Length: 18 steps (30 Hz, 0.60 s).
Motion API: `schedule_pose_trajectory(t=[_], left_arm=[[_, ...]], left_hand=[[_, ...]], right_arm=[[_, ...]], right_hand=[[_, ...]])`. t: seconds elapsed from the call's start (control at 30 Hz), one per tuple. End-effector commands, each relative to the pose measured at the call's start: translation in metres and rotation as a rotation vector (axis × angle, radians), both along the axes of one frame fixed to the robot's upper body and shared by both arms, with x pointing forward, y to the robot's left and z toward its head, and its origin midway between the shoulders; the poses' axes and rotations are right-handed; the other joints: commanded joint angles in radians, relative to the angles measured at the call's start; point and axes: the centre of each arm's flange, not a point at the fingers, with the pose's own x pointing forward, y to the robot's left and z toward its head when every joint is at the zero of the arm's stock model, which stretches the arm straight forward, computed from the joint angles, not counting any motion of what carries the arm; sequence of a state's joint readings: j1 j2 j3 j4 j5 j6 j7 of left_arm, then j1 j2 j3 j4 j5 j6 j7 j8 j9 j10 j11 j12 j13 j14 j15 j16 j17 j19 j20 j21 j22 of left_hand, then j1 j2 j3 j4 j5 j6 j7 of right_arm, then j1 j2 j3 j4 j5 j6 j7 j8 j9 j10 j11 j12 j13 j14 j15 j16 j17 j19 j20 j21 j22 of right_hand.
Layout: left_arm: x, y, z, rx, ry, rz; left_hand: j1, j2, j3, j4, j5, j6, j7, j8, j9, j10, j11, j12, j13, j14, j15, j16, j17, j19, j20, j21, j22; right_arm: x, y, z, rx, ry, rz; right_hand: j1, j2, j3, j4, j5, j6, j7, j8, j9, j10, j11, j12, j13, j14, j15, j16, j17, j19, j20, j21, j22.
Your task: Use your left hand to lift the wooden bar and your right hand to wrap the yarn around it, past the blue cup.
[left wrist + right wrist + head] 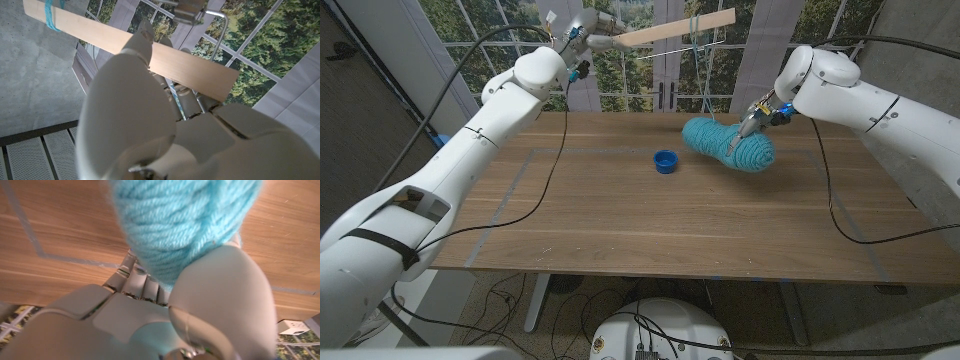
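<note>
The wooden bar [675, 29] was held aloft in the left hand [582, 33], high above the far edge of the table [620, 220] and in front of the window; in the left wrist view the fingers [142, 37] were seen closed over the bar [150, 55] near one end, with a loop of turquoise strand [50, 15] already drawn around the bar toward the other end. In the head view a thin strand [695, 45] was seen hanging from the bar down toward the yarn. The yarn skein [728, 144] was gripped by the right hand [748, 125], low over the table on the right side, the fingers pressed into the wool [180, 225] as the right wrist view showed; whether the skein was resting on the wood or lifted just clear of it could not be told. The blue cup [665, 161] was standing on the table just beside the skein, toward the middle. The lifting could be judged as done and at least one turn as laid; further turns appeared to be left, with the skein to be carried up and around the raised bar, past the cup.
</note>
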<state>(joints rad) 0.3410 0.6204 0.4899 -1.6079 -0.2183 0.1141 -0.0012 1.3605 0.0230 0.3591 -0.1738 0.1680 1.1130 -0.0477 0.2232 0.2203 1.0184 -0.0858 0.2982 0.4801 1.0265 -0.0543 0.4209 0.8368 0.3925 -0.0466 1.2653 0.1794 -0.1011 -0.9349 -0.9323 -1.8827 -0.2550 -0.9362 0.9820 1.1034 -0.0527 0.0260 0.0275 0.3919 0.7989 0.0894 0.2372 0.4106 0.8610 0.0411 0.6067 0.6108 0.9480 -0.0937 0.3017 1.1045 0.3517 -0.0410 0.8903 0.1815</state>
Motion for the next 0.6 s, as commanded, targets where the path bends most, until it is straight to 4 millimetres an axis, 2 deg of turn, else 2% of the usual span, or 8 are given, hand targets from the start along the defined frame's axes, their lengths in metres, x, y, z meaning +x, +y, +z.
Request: schedule_pose_trajectory(t=[0.03, 0.3, 0.6], left_arm=[[0.000, -0.003, -0.002, 0.022, 0.029, -0.060], [0.001, 0.000, -0.009, 0.045, 0.075, -0.095], [-0.002, 0.005, -0.012, 0.105, 0.104, -0.110]], left_hand=[[0.075, 0.088, 0.014, 0.013, 0.009, 0.043, 0.041, 0.004, 0.005, 0.004, -0.001, -0.001, 0.005, 0.125, -0.180, -0.002, 0.003, -0.006, -0.026, 0.009, 0.001], [0.075, 0.088, 0.014, 0.013, 0.009, 0.040, 0.041, 0.002, 0.005, 0.005, 0.001, -0.004, 0.006, 0.128, -0.180, -0.003, 0.006, -0.007, -0.026, 0.012, 0.001], [0.076, 0.087, 0.014, 0.013, 0.009, 0.039, 0.041, 0.001, 0.005, 0.005, 0.000, -0.006, 0.007, 0.129, -0.180, -0.006, 0.008, -0.009, -0.025, 0.014, 0.001]], right_arm=[[0.011, -0.048, -0.008, 0.136, -0.165, -0.149], [0.014, -0.056, -0.001, 0.219, -0.347, -0.185], [0.020, -0.052, 0.008, 0.276, -0.552, -0.219]], right_hand=[[0.227, 0.219, 0.003, 0.008, 0.006, 0.230, -0.203, 0.002, 0.007, 0.142, -0.137, 0.000, 0.017, 0.038, -0.131, 0.011, 0.006, 0.000, -0.061, 0.001, 0.001], [0.229, 0.220, 0.001, 0.010, 0.005, 0.229, -0.198, 0.002, 0.012, 0.150, -0.135, 0.000, 0.016, 0.051, -0.129, 0.022, 0.015, 0.011, -0.057, 0.006, 0.002], [0.230, 0.219, 0.000, 0.011, 0.004, 0.234, -0.199, 0.003, 0.013, 0.150, -0.130, 0.001, 0.020, 0.051, -0.129, 0.024, 0.018, 0.011, -0.052, 0.007, 0.002]])
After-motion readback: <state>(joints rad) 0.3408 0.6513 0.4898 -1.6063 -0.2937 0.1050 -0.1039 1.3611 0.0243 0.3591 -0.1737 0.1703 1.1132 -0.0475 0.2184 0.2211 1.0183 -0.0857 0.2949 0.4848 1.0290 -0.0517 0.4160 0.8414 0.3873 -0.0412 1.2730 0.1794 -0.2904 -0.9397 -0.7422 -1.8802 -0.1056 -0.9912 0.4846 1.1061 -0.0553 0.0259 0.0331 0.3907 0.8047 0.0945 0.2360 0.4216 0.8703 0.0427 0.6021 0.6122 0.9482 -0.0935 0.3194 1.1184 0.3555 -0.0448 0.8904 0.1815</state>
